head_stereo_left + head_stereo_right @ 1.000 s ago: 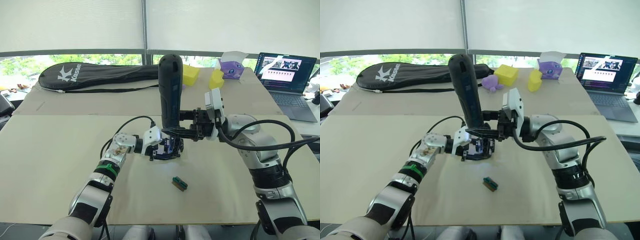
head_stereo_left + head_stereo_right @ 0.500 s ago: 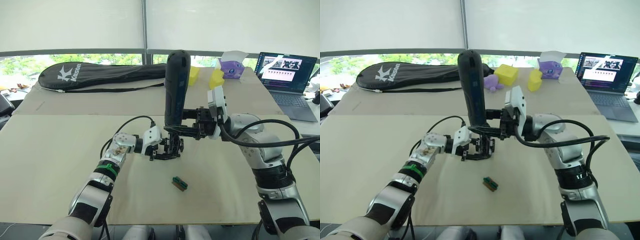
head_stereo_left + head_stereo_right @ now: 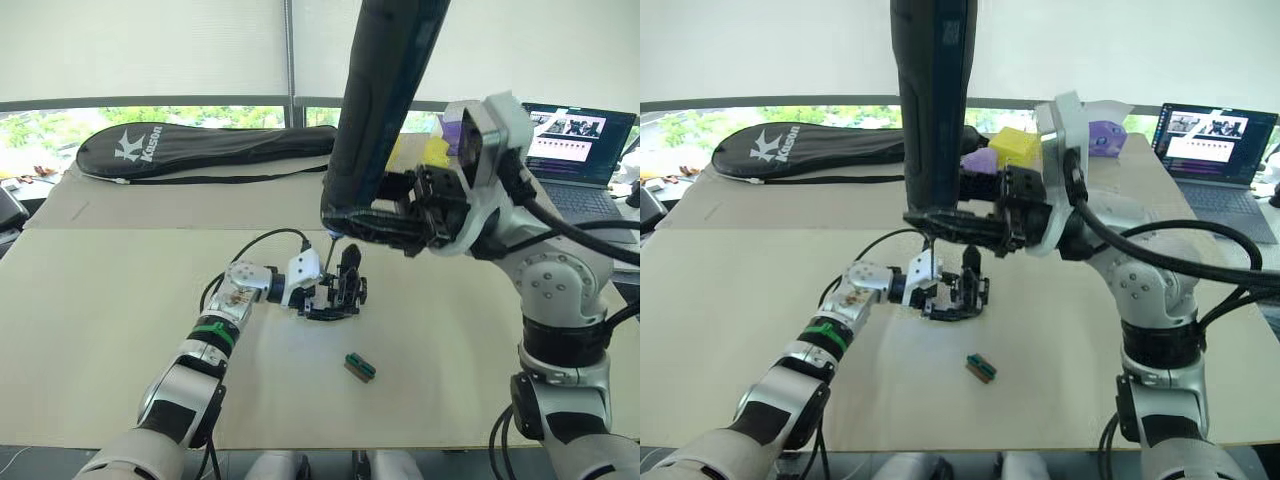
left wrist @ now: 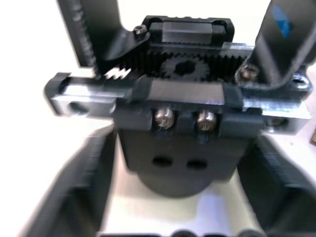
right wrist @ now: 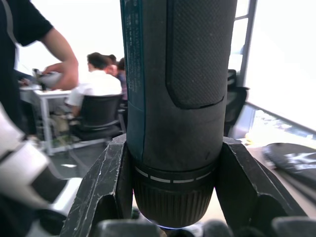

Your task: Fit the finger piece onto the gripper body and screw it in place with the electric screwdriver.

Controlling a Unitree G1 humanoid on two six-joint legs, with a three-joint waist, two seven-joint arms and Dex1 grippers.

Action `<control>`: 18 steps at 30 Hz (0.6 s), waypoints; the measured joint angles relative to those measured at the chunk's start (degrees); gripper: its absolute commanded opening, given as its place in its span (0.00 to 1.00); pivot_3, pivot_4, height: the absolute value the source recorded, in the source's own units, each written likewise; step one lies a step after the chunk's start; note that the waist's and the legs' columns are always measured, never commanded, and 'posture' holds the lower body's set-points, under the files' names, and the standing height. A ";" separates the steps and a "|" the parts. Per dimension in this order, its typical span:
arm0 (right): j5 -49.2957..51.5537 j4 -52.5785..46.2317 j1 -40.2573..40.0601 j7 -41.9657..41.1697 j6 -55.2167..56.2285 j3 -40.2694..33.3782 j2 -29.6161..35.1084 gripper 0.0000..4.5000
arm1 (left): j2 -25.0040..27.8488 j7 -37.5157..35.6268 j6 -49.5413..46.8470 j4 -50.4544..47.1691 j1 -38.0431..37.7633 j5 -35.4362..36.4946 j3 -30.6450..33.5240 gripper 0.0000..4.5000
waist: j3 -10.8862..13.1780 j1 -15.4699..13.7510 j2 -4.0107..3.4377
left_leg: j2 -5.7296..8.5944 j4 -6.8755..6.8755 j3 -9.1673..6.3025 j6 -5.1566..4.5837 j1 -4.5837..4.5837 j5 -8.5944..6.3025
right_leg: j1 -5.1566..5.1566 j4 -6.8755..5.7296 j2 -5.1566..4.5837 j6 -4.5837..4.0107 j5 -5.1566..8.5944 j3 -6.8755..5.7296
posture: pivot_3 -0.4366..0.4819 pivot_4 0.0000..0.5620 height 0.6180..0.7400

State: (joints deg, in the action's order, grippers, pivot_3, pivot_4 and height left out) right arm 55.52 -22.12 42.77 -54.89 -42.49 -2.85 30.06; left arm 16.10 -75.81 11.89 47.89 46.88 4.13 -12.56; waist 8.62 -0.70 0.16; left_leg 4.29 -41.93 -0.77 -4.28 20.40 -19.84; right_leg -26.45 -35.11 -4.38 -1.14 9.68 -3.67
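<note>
The left gripper (image 3: 322, 296) is opening around the gripper body (image 3: 345, 293), right gripper (image 3: 375, 224) gripping the electric screwdriver (image 3: 380, 105) directly above it, having just raised the tool.

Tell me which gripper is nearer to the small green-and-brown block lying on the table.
Left. The left gripper sits low by the table, up and left of the small green-and-brown block, opening around the black gripper body. The right gripper is raised higher, holding the dark grey electric screwdriver.
</note>
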 measured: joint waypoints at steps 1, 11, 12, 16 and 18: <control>0.50 -0.75 -1.04 -0.28 -0.37 0.00 0.62 0.43 | 0.94 -0.53 -0.02 -0.23 0.00 0.03 0.08 1.00 | 0.00 0.01 0.00 | 0.00 0.01 0.00 0.00 0.00 0.00 | 0.00 0.00 0.00 0.00 0.00 0.00 | 0.48 0.27 1.00; 1.55 -11.16 -14.96 -2.44 0.41 -0.43 5.89 0.43 | 12.30 -14.82 -15.48 -30.89 -8.83 8.05 -1.47 1.00 | 0.01 -0.25 -0.01 | -0.02 0.05 -0.06 -0.04 0.00 -0.03 | 0.06 0.07 -0.01 0.00 0.00 0.02 | 0.48 0.27 1.00; 0.95 -11.84 -16.94 -2.52 0.92 -0.39 6.11 0.43 | 12.64 -15.74 -17.21 -34.13 -10.06 9.09 -2.29 1.00 | 0.02 -0.44 -0.02 | -0.01 0.02 -0.07 -0.05 0.00 -0.03 | 0.08 0.08 -0.02 0.00 0.00 0.02 | 0.48 0.27 1.00; -4.35 -14.44 -23.53 -2.95 5.33 0.04 6.76 0.43 | 12.48 -16.31 -18.53 -41.50 -13.80 10.01 -6.21 1.00 | 0.02 -0.90 -0.02 | -0.01 -0.05 -0.04 -0.10 -0.11 -0.06 | 0.22 0.13 -0.02 0.01 0.01 0.04 | 0.48 0.27 1.00; -6.31 -15.00 -26.19 -3.02 6.70 0.28 6.76 0.43 | 11.91 -15.70 -18.25 -41.33 -14.73 9.56 -7.44 1.00 | 0.02 -0.83 -0.01 | -0.01 -0.05 -0.02 -0.09 -0.12 -0.06 | 0.18 0.10 0.01 0.01 0.01 0.07 | 0.48 0.27 1.00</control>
State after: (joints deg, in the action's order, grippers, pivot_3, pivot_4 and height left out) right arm 49.21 -37.13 16.58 -57.90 -35.79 -2.57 36.82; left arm 28.01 -91.51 -6.36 6.56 32.15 13.69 -19.99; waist 8.64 -1.53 0.15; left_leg 4.28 -41.98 -0.78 -4.37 20.28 -19.90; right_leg -26.27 -35.01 -4.37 -1.12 9.69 -3.60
